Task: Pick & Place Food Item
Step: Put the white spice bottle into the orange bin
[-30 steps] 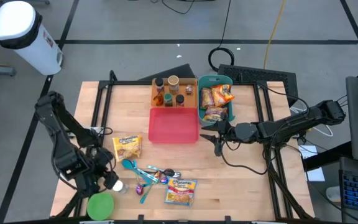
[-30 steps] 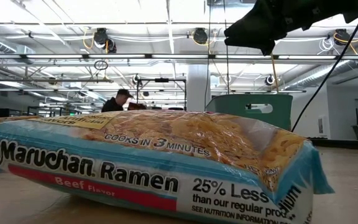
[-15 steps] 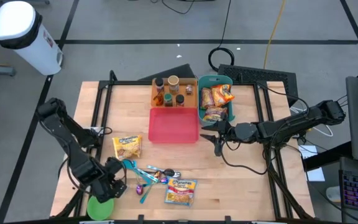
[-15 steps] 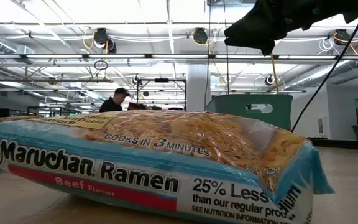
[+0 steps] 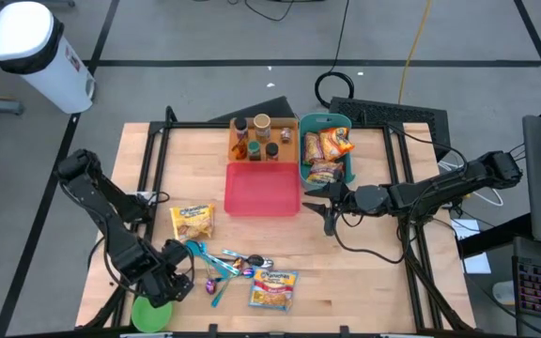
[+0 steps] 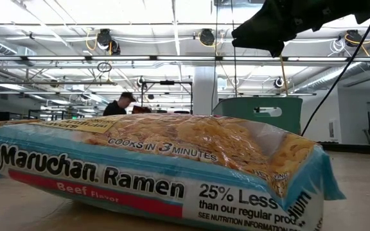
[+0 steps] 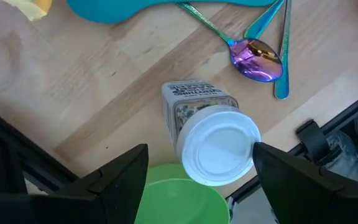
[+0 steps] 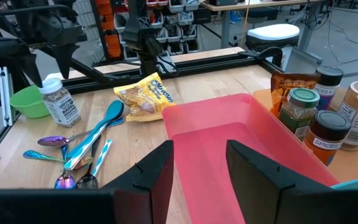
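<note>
A spice jar with a white lid stands upright on the table near its front left corner. My left gripper hangs open just above it, pointing down, one finger on each side of the lid and touching nothing. In the right wrist view the jar sits below those fingers. My right gripper is open and level, right of the red bin, with nothing between its fingers. A ramen packet lies flat near the front edge and fills the low view.
A green bowl sits next to the jar at the front left corner. Coloured spoons lie between jar and ramen. A yellow snack bag lies left of the red bin. A spice tray and a teal bin of snacks stand at the back.
My left gripper has moved toward the table's front edge and down, and now stands over the jar, still open. The jar and the other things have stayed where they were.
</note>
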Robot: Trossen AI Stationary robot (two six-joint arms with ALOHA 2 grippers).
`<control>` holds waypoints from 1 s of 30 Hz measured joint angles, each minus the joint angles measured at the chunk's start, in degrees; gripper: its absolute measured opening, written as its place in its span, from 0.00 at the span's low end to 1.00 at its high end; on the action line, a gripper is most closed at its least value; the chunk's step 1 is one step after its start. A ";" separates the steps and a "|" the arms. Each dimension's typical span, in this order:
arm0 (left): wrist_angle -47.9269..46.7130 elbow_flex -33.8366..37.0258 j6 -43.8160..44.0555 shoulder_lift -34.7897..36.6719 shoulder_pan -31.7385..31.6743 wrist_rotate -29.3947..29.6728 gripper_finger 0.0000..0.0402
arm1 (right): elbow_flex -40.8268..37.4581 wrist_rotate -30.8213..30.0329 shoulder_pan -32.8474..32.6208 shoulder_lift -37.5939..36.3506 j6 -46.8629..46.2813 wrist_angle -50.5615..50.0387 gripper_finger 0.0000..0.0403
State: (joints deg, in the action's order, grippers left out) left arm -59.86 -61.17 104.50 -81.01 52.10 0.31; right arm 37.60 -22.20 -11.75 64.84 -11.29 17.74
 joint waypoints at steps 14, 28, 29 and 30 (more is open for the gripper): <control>0.20 -0.02 -6.84 0.03 -3.30 -4.66 0.74 | 0.00 0.00 0.00 0.00 -0.02 0.00 0.35; 6.57 0.00 -16.32 0.02 -5.22 -4.80 0.74 | 0.00 0.00 0.00 0.00 -0.02 0.00 0.35; 7.05 0.00 -16.33 0.02 -5.22 -4.67 0.74 | 0.00 0.00 0.00 0.00 -0.02 0.00 0.35; 7.21 0.00 -16.34 0.02 -5.15 -4.53 0.74 | 0.00 0.00 0.00 0.00 -0.02 0.00 0.35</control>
State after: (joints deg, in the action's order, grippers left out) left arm -52.64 -61.17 88.16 -80.99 46.95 -4.23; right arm 37.60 -22.20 -11.75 64.84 -11.31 17.74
